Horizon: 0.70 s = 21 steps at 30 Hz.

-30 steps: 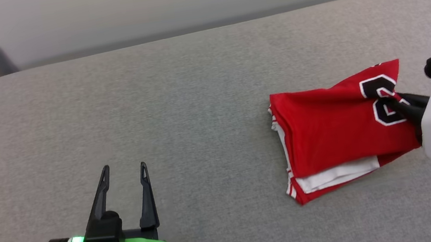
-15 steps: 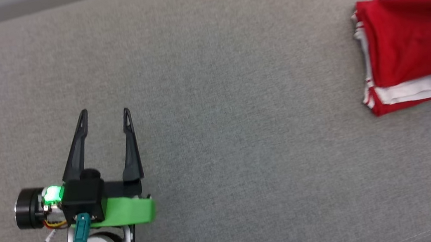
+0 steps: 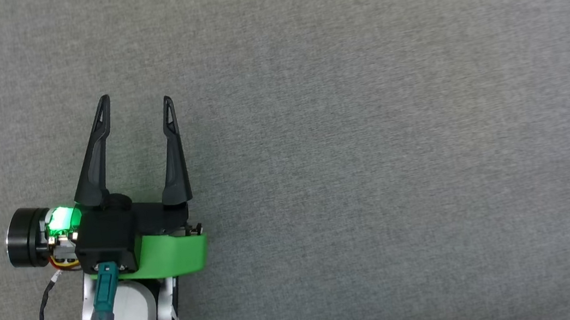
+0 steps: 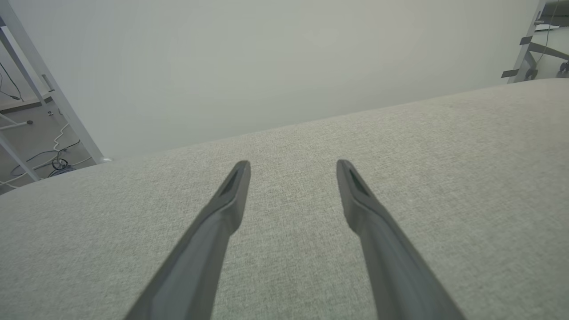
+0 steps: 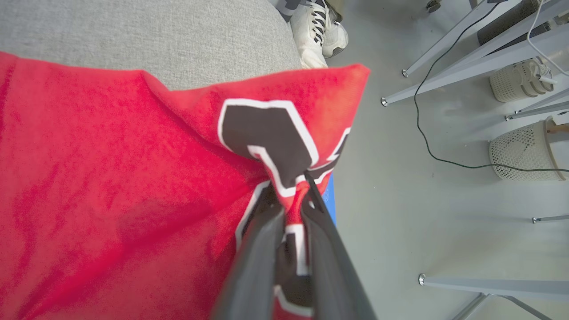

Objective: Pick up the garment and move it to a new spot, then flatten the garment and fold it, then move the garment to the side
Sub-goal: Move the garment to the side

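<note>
The garment [image 5: 111, 178] is a red jersey with black, white-edged print, lying on the grey padded surface [image 5: 155, 35]. In the right wrist view my right gripper [image 5: 289, 184] is shut on a bunched-up part of the printed edge, and the cloth rises into a ridge at the pinch. That corner of the garment reaches out over the surface's edge, above the floor. My left gripper [image 3: 135, 99] rests low over bare grey fabric with its fingers spread open and nothing between them. The left wrist view shows the left gripper [image 4: 292, 164] pointing toward the surface's far edge.
Past the surface's edge by the garment are a person's white shoe [image 5: 318, 31], white mesh baskets [image 5: 520, 151], thin metal legs and a black cable on the floor. A blue patch [image 5: 330, 195] peeks from under the garment's corner. A pale wall [image 4: 266, 66] stands beyond the far edge.
The head camera has swung left and down, so the garment and right arm have slid out of its picture to the right. The left gripper stays open and the right stays shut on the garment.
</note>
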Motion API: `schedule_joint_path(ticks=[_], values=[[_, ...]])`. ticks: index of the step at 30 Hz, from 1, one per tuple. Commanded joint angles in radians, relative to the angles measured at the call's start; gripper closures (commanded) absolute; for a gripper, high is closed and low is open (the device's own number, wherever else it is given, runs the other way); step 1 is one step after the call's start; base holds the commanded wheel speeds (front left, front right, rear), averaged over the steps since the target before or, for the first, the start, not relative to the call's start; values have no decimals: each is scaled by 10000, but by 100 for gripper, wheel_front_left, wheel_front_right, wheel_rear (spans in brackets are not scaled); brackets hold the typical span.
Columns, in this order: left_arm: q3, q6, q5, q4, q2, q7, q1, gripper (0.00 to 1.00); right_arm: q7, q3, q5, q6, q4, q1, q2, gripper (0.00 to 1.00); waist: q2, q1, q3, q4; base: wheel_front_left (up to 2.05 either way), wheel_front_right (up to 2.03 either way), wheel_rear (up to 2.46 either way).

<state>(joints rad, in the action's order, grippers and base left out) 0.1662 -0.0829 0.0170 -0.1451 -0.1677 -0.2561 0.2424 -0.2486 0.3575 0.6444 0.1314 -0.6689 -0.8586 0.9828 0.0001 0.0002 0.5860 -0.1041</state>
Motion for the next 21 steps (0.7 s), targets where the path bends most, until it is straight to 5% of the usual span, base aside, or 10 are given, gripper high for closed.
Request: schedule_joint_path(ticks=[1,6,8,9,21], values=[[40,-73,28,-60,-92,-57,212,0,134,-164,-99,-7,-302,-204,18,100,-1,-2,566,442,0,0,0],[148,-165,-43,23,-94,-57,258,0,475,-449,-483,-7,-1174,-381,-192,100,-1,-2,509,551,0,0,0],[162,-206,-87,87,-91,-57,229,0,664,-568,-630,-7,-1491,-424,-355,44,-1,-2,363,568,0,0,0],[163,-235,-111,119,-86,-57,192,0,776,-618,-700,-7,-1635,-430,-455,0,-1,-2,261,571,0,0,0],[167,-385,-395,553,75,-57,-797,0,3617,-1355,-1516,-7,-2221,185,-1097,0,-1,-2,-1940,747,0,0,0]])
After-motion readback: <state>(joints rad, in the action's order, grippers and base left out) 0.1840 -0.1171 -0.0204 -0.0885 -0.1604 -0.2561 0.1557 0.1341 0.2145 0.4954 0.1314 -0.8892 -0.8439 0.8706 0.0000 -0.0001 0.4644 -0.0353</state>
